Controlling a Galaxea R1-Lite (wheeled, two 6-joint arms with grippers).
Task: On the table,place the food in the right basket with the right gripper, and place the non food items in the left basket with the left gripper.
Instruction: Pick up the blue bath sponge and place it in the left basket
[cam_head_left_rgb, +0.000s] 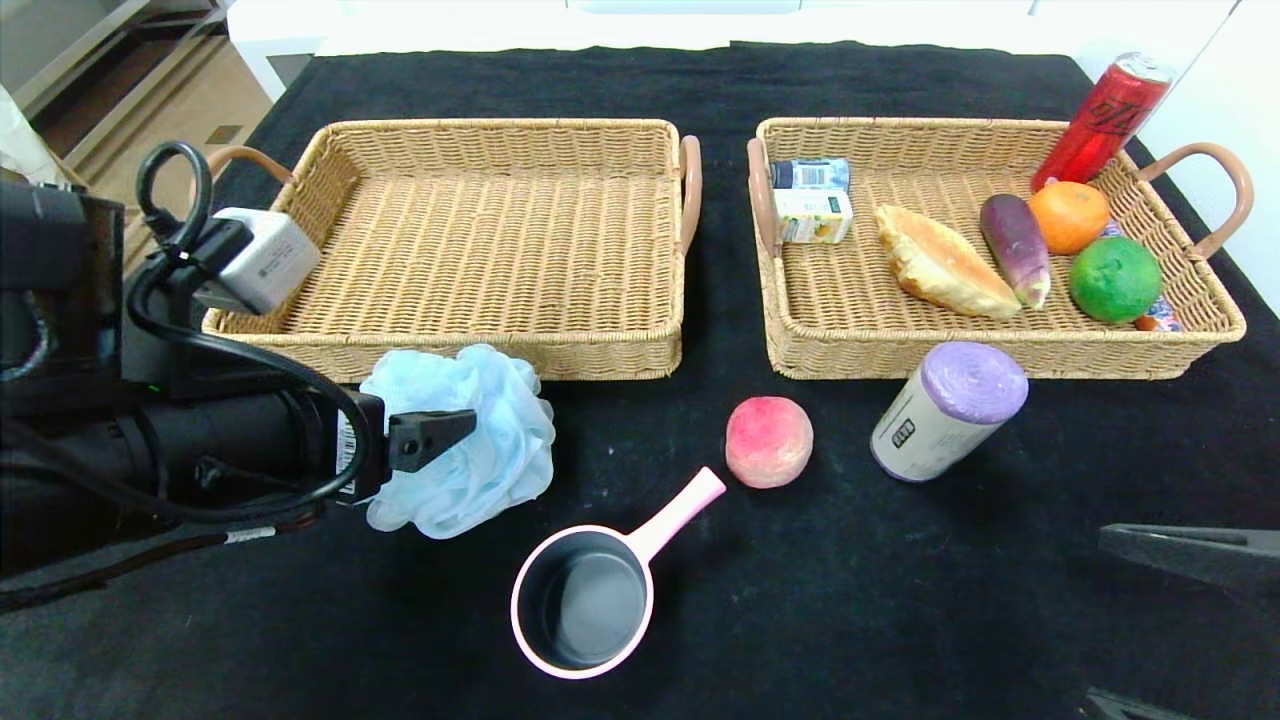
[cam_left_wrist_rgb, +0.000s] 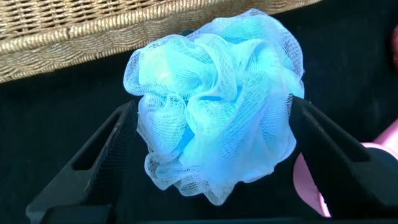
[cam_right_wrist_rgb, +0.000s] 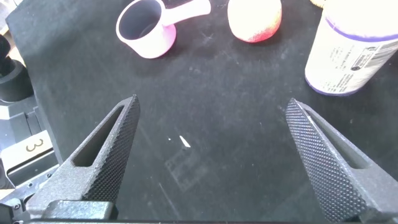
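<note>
A light-blue bath puff (cam_head_left_rgb: 500, 420) (cam_left_wrist_rgb: 211, 143) lies on the black table (cam_head_left_rgb: 900, 600) in front of the left basket (cam_head_left_rgb: 500, 352). My left gripper (cam_head_left_rgb: 462, 440) (cam_left_wrist_rgb: 212, 102) is open, one finger on each side of the puff. The pink pan (cam_head_left_rgb: 585, 600) (cam_right_wrist_rgb: 146, 28), the peach (cam_head_left_rgb: 768, 441) (cam_right_wrist_rgb: 254, 20) and the purple-ended roll (cam_head_left_rgb: 948, 410) (cam_right_wrist_rgb: 351, 53) stand on the cloth. The croissant (cam_head_left_rgb: 940, 262) and eggplant (cam_head_left_rgb: 1015, 245) lie in the right basket (cam_head_left_rgb: 1000, 357). My right gripper (cam_head_left_rgb: 1095, 615) (cam_right_wrist_rgb: 212, 102) hangs open over bare cloth at the near right.
The right basket also holds an orange (cam_head_left_rgb: 1068, 215), a green lime (cam_head_left_rgb: 1114, 278), a leaning red can (cam_head_left_rgb: 1100, 120) and two small cartons (cam_head_left_rgb: 812, 200). Nothing lies inside the left basket. A shelf and floor show past the table's far left edge.
</note>
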